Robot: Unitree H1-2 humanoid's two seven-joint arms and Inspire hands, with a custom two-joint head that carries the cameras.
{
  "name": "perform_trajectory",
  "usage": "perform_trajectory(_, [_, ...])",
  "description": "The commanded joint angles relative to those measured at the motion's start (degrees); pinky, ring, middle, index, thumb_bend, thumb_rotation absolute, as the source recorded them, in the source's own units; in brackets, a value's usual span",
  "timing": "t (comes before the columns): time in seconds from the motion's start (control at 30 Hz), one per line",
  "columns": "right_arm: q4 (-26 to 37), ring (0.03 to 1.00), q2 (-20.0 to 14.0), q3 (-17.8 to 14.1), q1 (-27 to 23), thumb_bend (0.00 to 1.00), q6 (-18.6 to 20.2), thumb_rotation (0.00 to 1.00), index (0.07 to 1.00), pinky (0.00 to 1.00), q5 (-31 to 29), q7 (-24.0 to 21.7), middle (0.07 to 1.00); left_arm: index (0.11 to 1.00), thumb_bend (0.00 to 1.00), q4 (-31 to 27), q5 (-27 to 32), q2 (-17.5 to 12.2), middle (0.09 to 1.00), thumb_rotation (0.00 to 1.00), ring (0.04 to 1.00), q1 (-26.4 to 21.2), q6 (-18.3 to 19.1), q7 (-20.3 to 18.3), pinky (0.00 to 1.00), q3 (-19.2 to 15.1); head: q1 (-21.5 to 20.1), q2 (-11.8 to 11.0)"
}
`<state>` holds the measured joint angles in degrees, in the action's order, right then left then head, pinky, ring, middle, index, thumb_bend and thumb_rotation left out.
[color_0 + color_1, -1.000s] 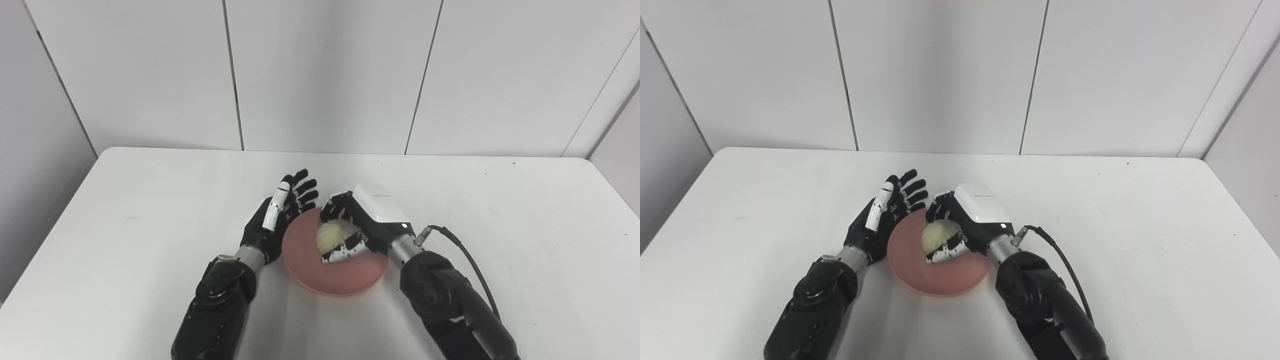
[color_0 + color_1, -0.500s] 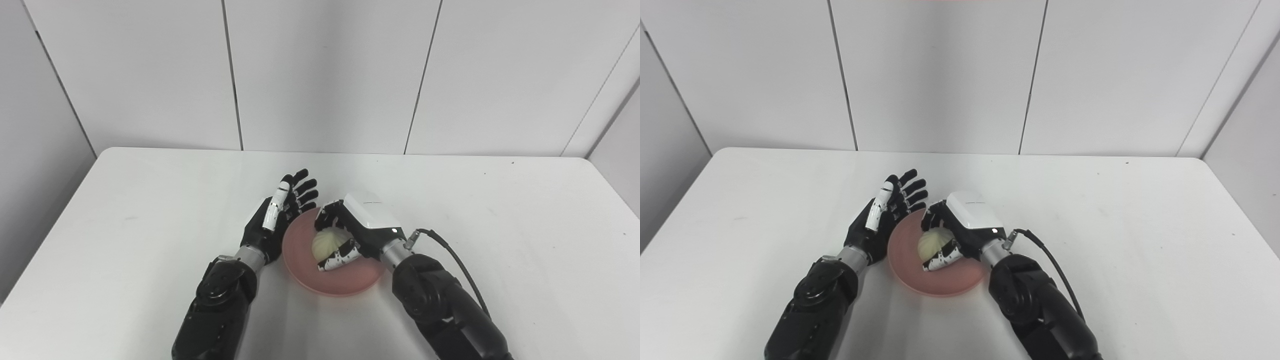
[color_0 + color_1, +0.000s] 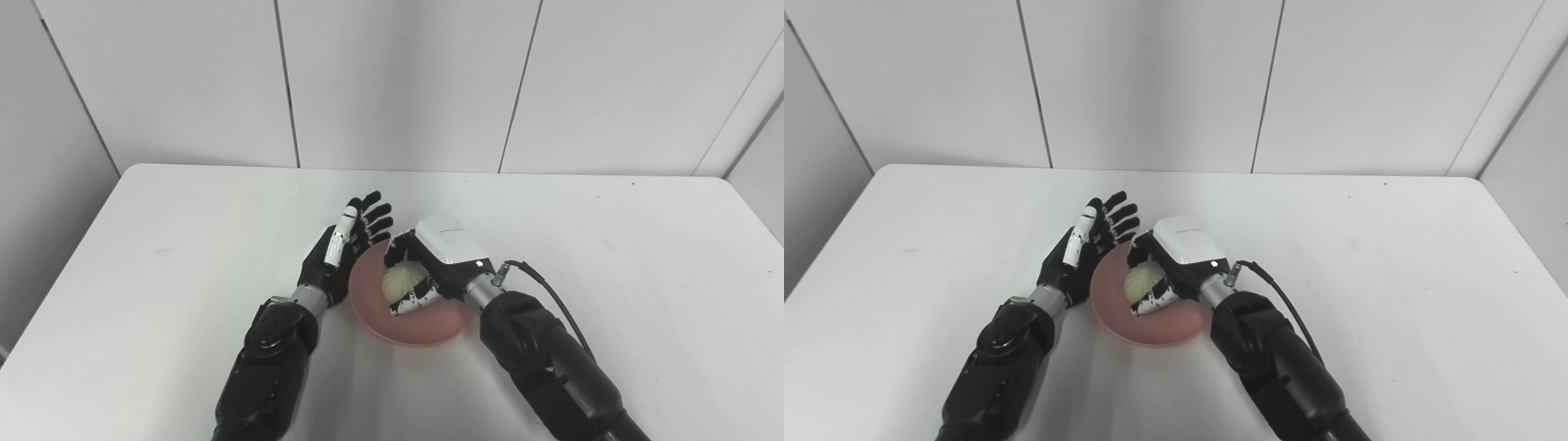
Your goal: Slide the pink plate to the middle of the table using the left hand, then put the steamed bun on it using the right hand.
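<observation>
Left eye view has the pink plate (image 3: pixel 422 324) sitting pretty much mid-table on the white table (image 3: pixel 153 257), a bit toward the robot's side. Right hand (image 3: pixel 429 269) is over the plate with its fingers and thumb curled around the steamed bun (image 3: pixel 399 283), so it's got a proper grasp on it, thumb underneath on the near side and fingers wrapped over the far side. Can't really tell if the bun's bottom is touching the plate or hanging just above it, the hand hides that bit. Left hand (image 3: pixel 343 251) is parked right at the plate's left rim, palm turned toward the plate, fingers stretched out and fanned apart, holding nothing. It looks to be touching or just beside the rim, hard to say which. A black cable (image 3: pixel 551 294) loops off the right wrist. Behind the table it's just plain white wall panels (image 3: pixel 398 86).
</observation>
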<state>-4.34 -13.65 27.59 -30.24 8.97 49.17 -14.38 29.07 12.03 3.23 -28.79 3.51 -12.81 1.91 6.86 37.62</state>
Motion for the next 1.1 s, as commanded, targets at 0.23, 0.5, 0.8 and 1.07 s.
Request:
perform_trajectory(0.23, [11.1, 0.804, -0.3, -3.2, -0.4, 0.71, 3.6, 0.78, 0.854, 0.67, 0.3, -6.2, 0.864, 0.909, 0.44, 2.9, -1.1, -0.2, 0.908, 1.0, 0.906, 3.3, 4.4, -0.3, 0.91, 1.2, -0.1, -0.2])
perform_trajectory(0.5, [16.8, 0.828, -0.2, -4.8, 0.1, 0.82, 4.7, 0.86, 0.893, 0.68, 1.5, -9.2, 0.891, 0.898, 0.48, 3.0, -0.4, 0.0, 0.902, 1.0, 0.903, 3.2, 5.5, -0.1, 0.9, 0.6, -0.2, -0.2])
perform_trajectory(0.8, [19.4, 0.832, -0.1, -6.9, 0.5, 0.8, 5.9, 0.86, 0.896, 0.68, 1.6, -10.5, 0.891, 0.896, 0.46, 2.5, -0.3, 0.0, 0.903, 1.0, 0.899, 3.5, 5.7, 0.2, 0.9, 0.1, -1.0, -0.4])
perform_trajectory(1.07, [16.9, 0.821, -0.3, -13.7, 2.5, 0.76, 2.7, 0.97, 0.9, 0.71, -8.0, -4.5, 0.878, 0.948, 0.45, -4.3, -1.8, -0.3, 0.941, 1.0, 0.925, 5.5, 6.6, 3.5, 0.94, -0.3, -2.0, -0.7])
